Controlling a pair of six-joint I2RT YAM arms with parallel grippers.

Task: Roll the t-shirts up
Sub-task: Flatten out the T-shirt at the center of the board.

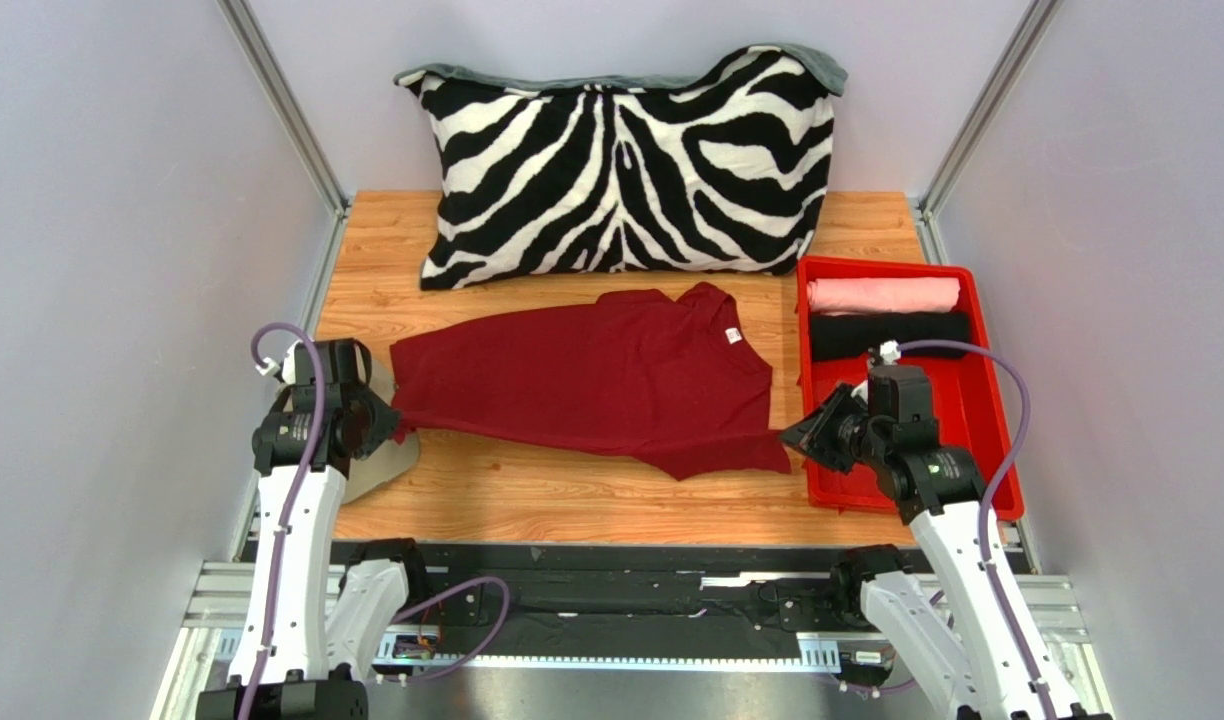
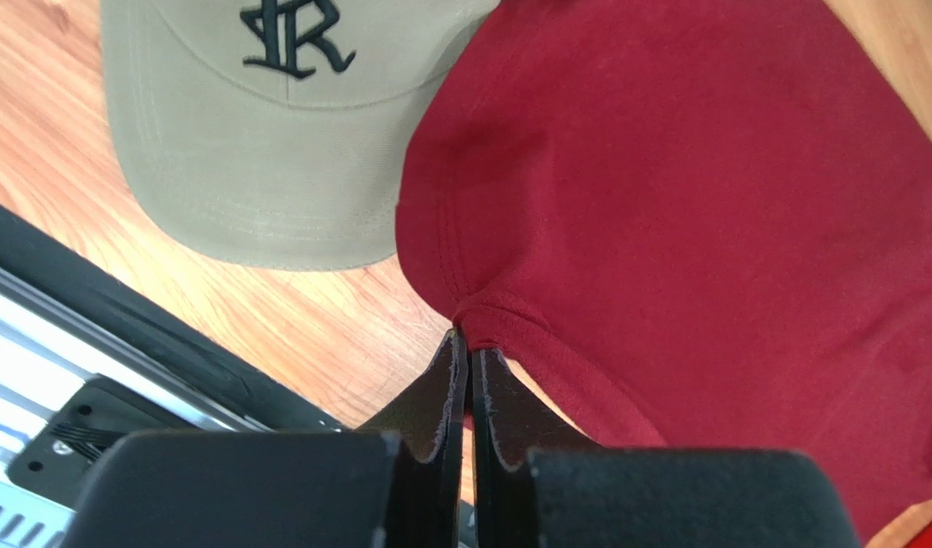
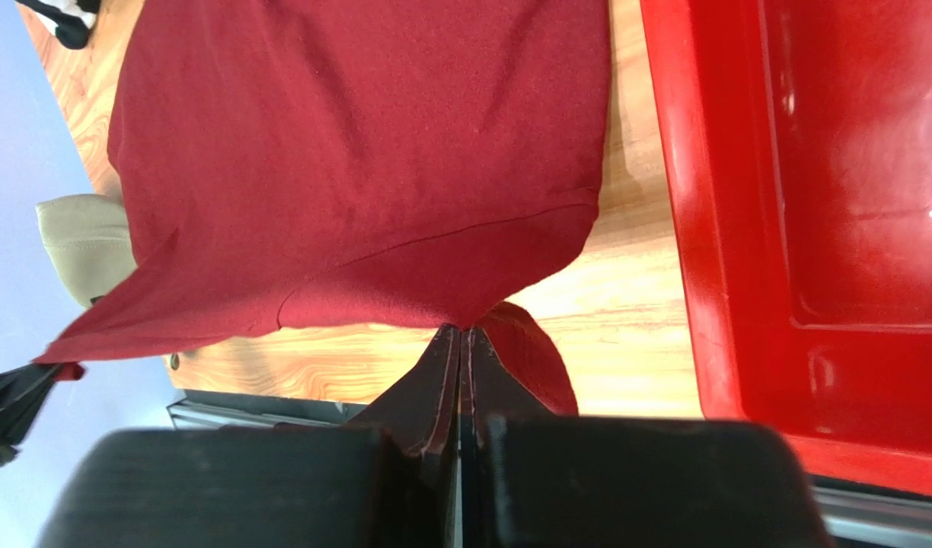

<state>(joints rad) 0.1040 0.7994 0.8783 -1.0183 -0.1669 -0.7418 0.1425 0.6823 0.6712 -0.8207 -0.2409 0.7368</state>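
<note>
Left wrist view: my left claw is pinched shut on the hem of the maroon t-shirt, and my right claw on a sleeve. The shirt lies spread beside the red tray. Advance both corners evenly, cloth taut.

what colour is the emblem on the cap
Black: the emblem on the khaki cap shows best in the left wrist view.

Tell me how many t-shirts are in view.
3. A maroon t-shirt lies spread on the table; a rolled pink t-shirt and a rolled black t-shirt lie at the far end of the red tray. More may be hidden.
</note>
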